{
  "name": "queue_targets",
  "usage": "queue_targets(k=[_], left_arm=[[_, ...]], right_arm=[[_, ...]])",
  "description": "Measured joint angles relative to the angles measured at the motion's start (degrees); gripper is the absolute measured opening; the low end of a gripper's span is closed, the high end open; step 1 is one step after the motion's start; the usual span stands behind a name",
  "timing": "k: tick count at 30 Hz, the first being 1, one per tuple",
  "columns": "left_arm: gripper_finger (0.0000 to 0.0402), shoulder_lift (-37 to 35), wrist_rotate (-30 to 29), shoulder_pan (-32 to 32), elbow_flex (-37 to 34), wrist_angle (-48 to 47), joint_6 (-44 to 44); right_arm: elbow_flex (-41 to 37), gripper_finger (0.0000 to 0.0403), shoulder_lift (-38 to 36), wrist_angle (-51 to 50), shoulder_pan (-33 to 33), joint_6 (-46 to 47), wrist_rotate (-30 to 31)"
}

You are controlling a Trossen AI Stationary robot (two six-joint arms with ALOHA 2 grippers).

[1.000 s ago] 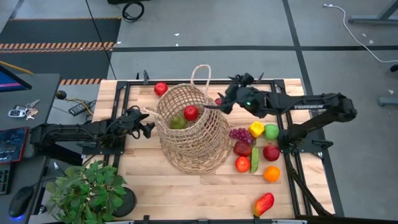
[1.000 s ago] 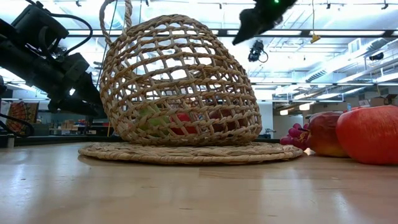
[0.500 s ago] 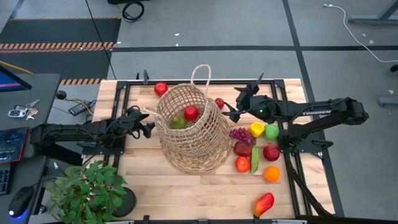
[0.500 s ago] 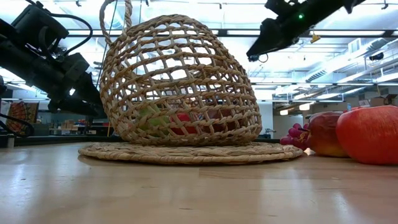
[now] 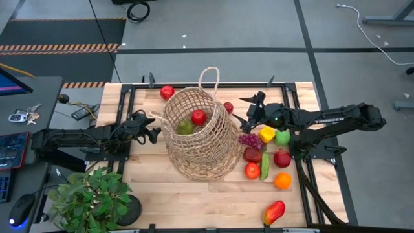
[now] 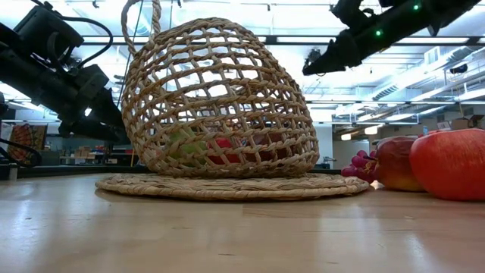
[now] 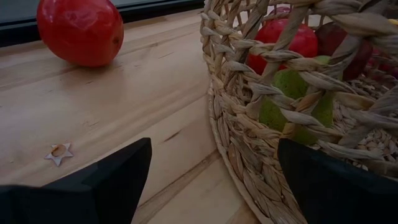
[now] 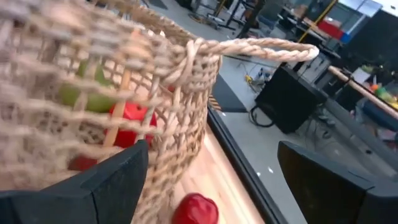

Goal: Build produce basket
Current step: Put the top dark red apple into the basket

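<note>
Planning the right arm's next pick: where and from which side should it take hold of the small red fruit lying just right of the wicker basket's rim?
Probably from straight above, fingers across the middle of the small round red fruit. It lies alone on the wooden table, close beside the tan wicker basket, so a sideways approach would likely hit the weave. The open right gripper hovers just to its right.

Place: a lab or workshop hall.
Showing it: concrete floor, hazard-striped mat, ceiling strip lights, desk keyboard.
</note>
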Motion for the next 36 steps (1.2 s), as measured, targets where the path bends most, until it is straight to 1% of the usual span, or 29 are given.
queue_targets(k=[2, 6, 8, 11, 16, 22, 29, 36], left_arm=[[0.0357, 0.0, 0.0, -0.01, 0.0, -0.01, 0.0], [0.0357, -0.01, 0.0, 0.0, 0.0, 0.0, 0.0], [0.0357, 0.0, 0.0, 0.0, 0.0, 0.0, 0.0], [0.0357, 0.01, 0.0, -0.02, 0.0, 0.0, 0.0], [0.0357, -0.01, 0.0, -0.01, 0.0, 0.0, 0.0], [0.0357, -0.01, 0.0, -0.01, 0.0, 0.0, 0.0], [0.0357, 0.02, 0.0, 0.0, 0.0, 0.0, 0.0], [0.0357, -0.01, 0.0, -0.02, 0.0, 0.0, 0.0]], right_arm=[[0.02, 0.0361, 0.0, 0.2, -0.64, -0.3, -1.44], [0.02, 0.0361, 0.71, 0.17, -2.96, -0.29, -6.34], [0.02, 0.0361, 0.89, -0.35, -4.96, 0.29, -8.29], [-1.04, 0.0361, 1.73, 1.55, -8.37, 1.09, -11.08], [-3.68, 0.0361, 4.27, 6.55, -13.86, 1.58, -16.64], [-3.98, 0.0361, 7.22, 5.53, -18.69, 3.63, -23.69], [-3.98, 0.0361, 10.72, 6.14, -21.78, 6.43, -23.97], [-3.98, 0.0362, 18.61, 13.52, -24.74, 8.1, -24.0]])
